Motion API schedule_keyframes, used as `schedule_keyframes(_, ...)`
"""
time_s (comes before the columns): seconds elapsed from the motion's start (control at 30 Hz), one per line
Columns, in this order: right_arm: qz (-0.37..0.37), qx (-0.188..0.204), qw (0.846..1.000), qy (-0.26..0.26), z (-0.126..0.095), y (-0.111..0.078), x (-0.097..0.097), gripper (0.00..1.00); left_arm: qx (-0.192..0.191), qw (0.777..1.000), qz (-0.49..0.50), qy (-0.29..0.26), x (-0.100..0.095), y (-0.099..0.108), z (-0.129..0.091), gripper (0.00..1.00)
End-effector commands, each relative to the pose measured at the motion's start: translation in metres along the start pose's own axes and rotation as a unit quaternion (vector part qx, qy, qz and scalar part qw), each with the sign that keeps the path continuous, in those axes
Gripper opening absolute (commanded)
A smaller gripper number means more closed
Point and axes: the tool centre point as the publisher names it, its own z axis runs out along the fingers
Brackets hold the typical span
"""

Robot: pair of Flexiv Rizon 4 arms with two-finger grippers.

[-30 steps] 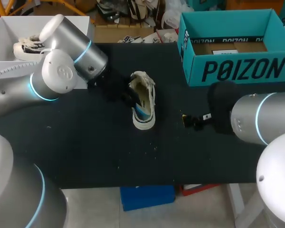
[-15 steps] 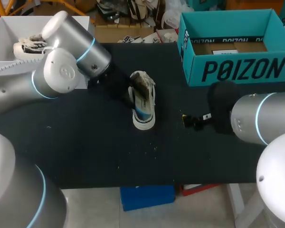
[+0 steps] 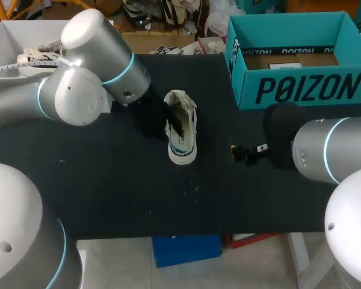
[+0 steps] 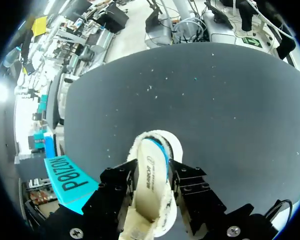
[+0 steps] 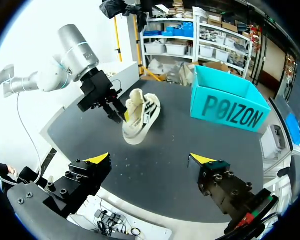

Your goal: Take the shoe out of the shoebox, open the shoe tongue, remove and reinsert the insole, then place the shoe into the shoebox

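Where the left arm comes in from the left side and reaches toward the middle of the black bench, its left end effector meets the shoe, a pale, fleece-lined one with a white sole and a touch of blue. The shoe rests on the bench near its centre, out of the box, with its heel toward the near edge. In the left wrist view the shoe sits between the two black fingers of the left end effector. The fingers press in on it from both sides, so the end effector looks clamped on the shoe, though exactly which part of the upper they pinch is hard to make out. From the right wrist view one yellow tip of the left end effector shows against the left side of the shoe. Right of the shoe and nearer, well apart from it, the right end effector hangs high over the bench. In its own view the right end effector has its yellow tips spread wide over bare bench. At the far right stands the teal shoebox, open at the top. It is also seen beyond the shoe to the right and beside the left fingers.
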Motion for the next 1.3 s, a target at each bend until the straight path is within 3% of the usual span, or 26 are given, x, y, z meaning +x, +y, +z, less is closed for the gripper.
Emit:
schedule_keyframes(0.03, 0.001, -0.003, 1.000, -0.002, 0.002, -0.001, 0.002, 1.00, -0.033, 0.998, -0.003, 0.049, -0.003, -0.002, 0.010, 0.00)
schedule_keyframes(0.53, 0.001, -0.003, 1.000, -0.002, 0.002, -0.001, 0.002, 1.00, -0.030, 0.996, -0.013, 0.088, 0.011, 0.008, 0.043, 0.00)
schedule_keyframes(0.77, 0.001, -0.003, 1.000, -0.002, 0.002, -0.001, 0.002, 1.00, -0.031, 0.995, -0.008, 0.094, 0.005, 0.011, 0.049, 0.00)
schedule_keyframes(0.9, 0.001, -0.003, 1.000, -0.002, 0.002, -0.001, 0.002, 1.00, -0.034, 0.997, 0.004, 0.073, -0.002, 0.009, 0.030, 0.00)
schedule_keyframes(1.07, 0.001, -0.003, 1.000, -0.002, 0.002, -0.001, 0.002, 1.00, -0.050, 0.998, 0.011, 0.035, -0.011, 0.013, -0.010, 0.00)
schedule_keyframes(1.3, 0.001, -0.003, 1.000, -0.002, 0.002, -0.001, 0.002, 1.00, -0.100, 0.995, -0.003, 0.005, -0.013, 0.037, -0.057, 0.00)
